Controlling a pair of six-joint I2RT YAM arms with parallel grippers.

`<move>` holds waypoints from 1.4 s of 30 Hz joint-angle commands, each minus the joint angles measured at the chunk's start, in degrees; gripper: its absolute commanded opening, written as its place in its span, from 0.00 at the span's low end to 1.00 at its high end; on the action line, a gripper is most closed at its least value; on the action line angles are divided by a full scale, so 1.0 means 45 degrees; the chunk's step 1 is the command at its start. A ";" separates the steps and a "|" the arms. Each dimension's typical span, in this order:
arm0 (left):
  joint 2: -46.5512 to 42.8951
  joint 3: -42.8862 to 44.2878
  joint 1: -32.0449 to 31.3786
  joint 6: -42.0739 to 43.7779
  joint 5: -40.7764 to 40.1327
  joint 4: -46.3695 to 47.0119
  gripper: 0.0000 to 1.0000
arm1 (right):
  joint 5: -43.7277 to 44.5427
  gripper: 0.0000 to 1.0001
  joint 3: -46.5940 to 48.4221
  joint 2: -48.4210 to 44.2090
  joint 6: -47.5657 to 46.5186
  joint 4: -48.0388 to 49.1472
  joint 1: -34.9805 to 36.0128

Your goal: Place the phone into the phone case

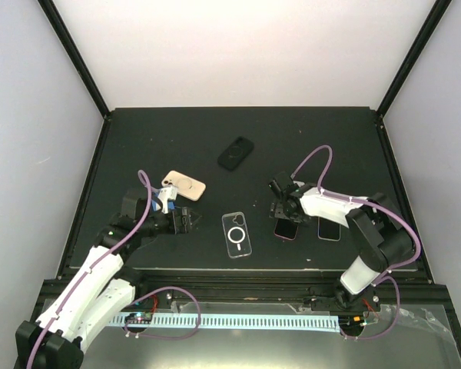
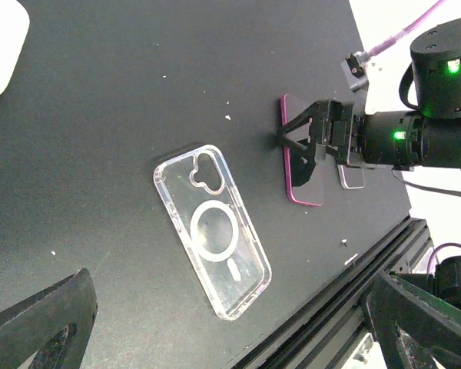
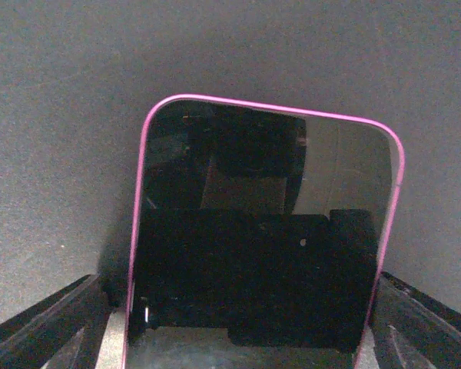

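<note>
room: we see plain white walls [image 1: 238,46] filling the upper frame.
table [image 1: 138,138]: matte black, flecked with pale specks.
right gripper [image 1: 284,211]: spread, fingers astride the phone, centre right.
left gripper [image 1: 187,219]: spread wide, lower left.
phone case [image 1: 237,235]: clear, ring on its back, flat at centre.
phone [image 1: 286,231]: we see a glossy dark face and pink edge, just right of the case.
</note>
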 commanded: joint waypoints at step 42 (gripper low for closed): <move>-0.1732 -0.1042 -0.0176 -0.2499 -0.0257 0.0527 0.94 | -0.3573 0.61 0.0659 -0.2880 -0.2088 0.0894 0.2838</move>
